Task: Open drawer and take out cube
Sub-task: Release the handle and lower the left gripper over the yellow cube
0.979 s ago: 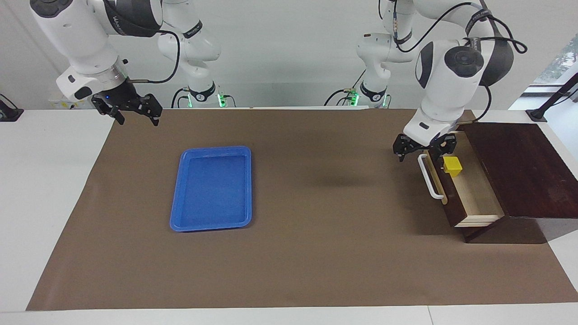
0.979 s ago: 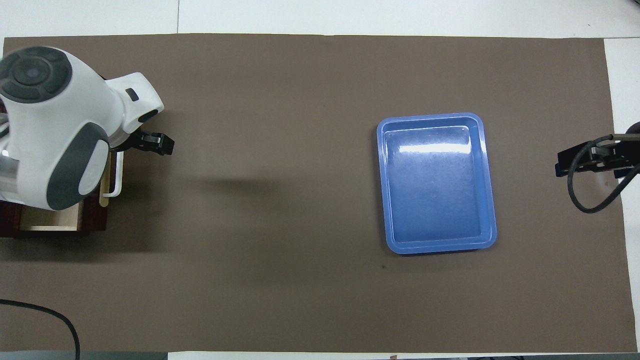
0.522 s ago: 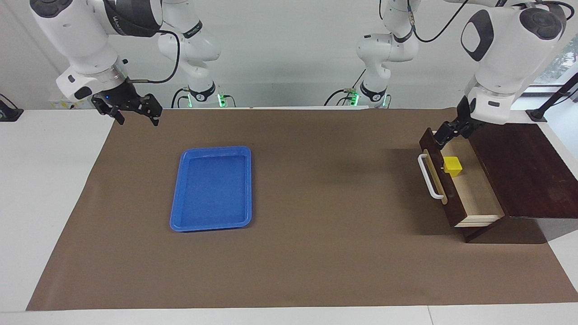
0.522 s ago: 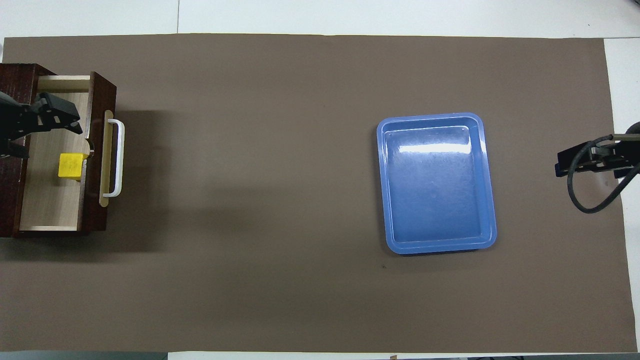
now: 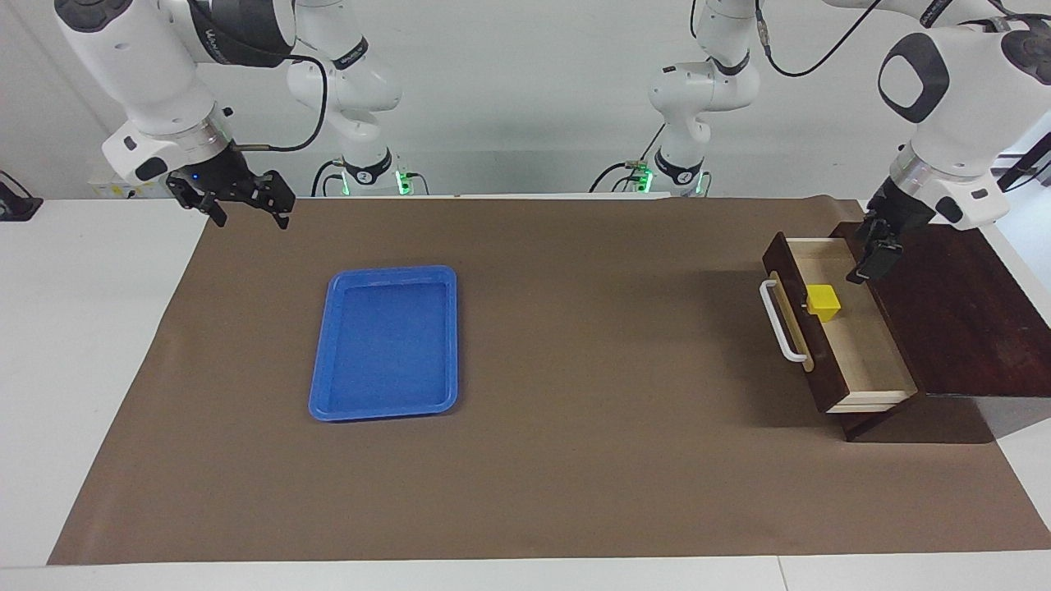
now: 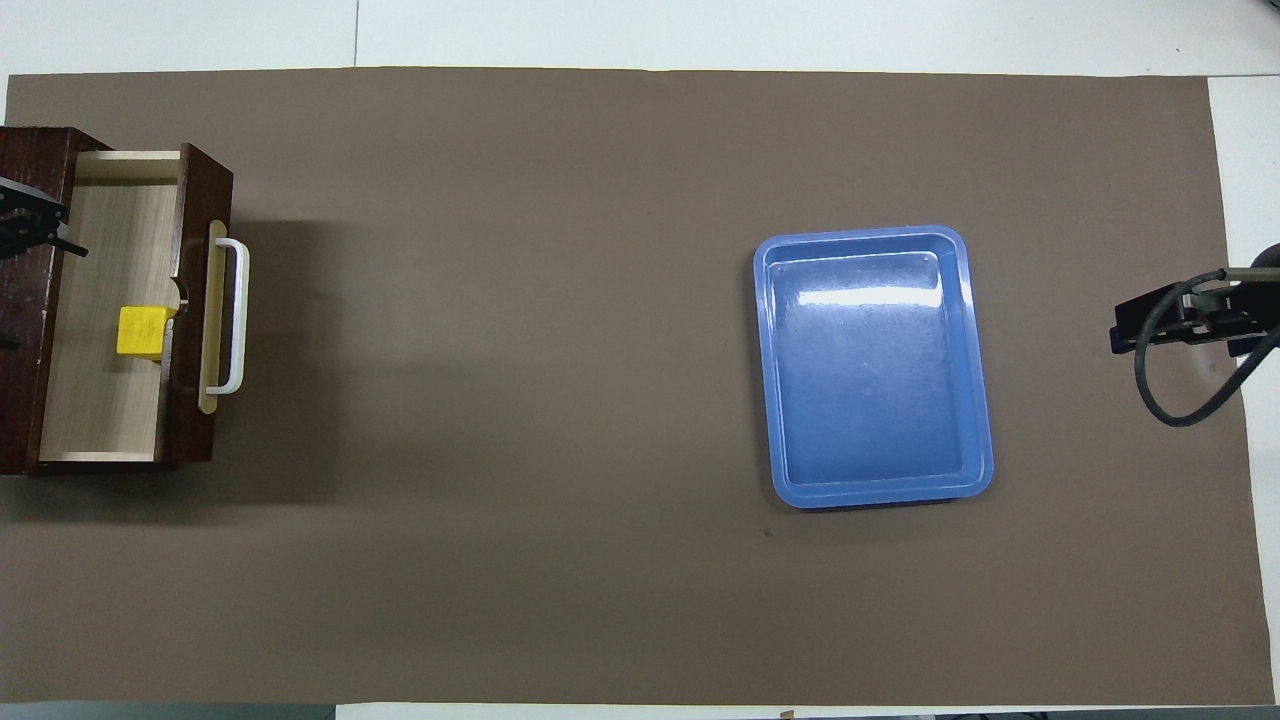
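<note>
The drawer stands pulled out of the dark wooden box at the left arm's end of the table, and its pale inside shows. Its dark front panel carries the white handle. The yellow cube sits in the drawer against the front panel, and also shows in the overhead view. My left gripper hangs open and empty over the seam between the drawer and the box top, above and beside the cube, touching neither. My right gripper waits, open and empty, over the mat's edge at the right arm's end.
A flat blue tray lies empty on the brown mat toward the right arm's end; it also shows in the overhead view. White tabletop borders the mat.
My left gripper has left the handle and moved up and across the open drawer to the box's edge. The drawer stays out, the cube is still, and the right arm has not moved.
</note>
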Robot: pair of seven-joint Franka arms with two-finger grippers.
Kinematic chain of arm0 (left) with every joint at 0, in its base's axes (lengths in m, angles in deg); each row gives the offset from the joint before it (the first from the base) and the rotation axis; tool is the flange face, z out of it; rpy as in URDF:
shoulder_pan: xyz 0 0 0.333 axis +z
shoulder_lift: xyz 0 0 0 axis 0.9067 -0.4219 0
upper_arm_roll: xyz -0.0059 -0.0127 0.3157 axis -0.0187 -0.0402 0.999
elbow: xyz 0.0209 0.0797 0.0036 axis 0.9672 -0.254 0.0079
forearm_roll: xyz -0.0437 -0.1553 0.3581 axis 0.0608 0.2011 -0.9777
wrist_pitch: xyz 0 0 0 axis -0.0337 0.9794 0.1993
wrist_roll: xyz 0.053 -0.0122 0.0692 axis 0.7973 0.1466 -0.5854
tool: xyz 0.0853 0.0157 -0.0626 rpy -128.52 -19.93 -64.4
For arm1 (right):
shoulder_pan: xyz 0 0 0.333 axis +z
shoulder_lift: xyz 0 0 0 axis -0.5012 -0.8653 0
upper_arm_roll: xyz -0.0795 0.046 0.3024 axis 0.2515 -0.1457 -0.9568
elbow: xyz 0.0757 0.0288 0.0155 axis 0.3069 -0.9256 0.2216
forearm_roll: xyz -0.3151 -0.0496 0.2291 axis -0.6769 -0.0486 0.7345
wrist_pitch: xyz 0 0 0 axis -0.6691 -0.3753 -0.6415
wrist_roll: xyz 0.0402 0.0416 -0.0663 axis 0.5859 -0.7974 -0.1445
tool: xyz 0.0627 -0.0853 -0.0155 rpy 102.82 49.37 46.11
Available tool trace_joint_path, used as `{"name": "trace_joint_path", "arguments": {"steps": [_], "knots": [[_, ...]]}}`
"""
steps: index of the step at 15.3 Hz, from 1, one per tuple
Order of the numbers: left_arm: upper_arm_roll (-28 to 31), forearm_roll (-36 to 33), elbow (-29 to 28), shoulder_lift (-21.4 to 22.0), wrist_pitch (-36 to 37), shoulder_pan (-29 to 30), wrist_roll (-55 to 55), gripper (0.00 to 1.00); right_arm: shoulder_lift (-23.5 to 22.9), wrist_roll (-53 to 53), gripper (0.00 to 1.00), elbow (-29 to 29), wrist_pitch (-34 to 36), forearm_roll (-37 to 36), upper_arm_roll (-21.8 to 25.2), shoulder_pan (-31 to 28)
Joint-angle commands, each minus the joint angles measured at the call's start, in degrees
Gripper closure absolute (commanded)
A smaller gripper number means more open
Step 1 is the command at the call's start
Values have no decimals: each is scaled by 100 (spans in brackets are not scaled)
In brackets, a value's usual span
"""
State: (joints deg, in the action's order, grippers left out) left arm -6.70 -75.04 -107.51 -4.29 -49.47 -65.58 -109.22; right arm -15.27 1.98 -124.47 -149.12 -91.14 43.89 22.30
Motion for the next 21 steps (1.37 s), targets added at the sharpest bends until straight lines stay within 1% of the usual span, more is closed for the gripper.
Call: {"name": "trace_joint_path", "arguments": {"steps": [1,4,6,9,12,15,21], "knots": [[-3,76,-511,158,-410,35,-793,0,57,9,0,-46,-7,97,-45,-57],[-3,50,-739,87,-682,87,-1094,0,57,9,0,-55,-7,97,-45,-40],[-12,41,-906,105,-841,228,-1217,0,75,9,0,-55,-7,97,-45,-31],[-12,41,-1152,131,-1060,281,-1462,0,75,9,0,-64,2,97,-45,-31],[-12,41,-1319,149,-1079,290,-1762,0,66,1,0,-20,-7,105,-45,-48],[-12,41,-1416,166,-1201,334,-2324,0,75,9,0,-28,-24,105,-45,-31],[-12,41,-1715,210,-1377,308,-2395,0,84,27,0,-55,-42,105,-45,-22]]}}
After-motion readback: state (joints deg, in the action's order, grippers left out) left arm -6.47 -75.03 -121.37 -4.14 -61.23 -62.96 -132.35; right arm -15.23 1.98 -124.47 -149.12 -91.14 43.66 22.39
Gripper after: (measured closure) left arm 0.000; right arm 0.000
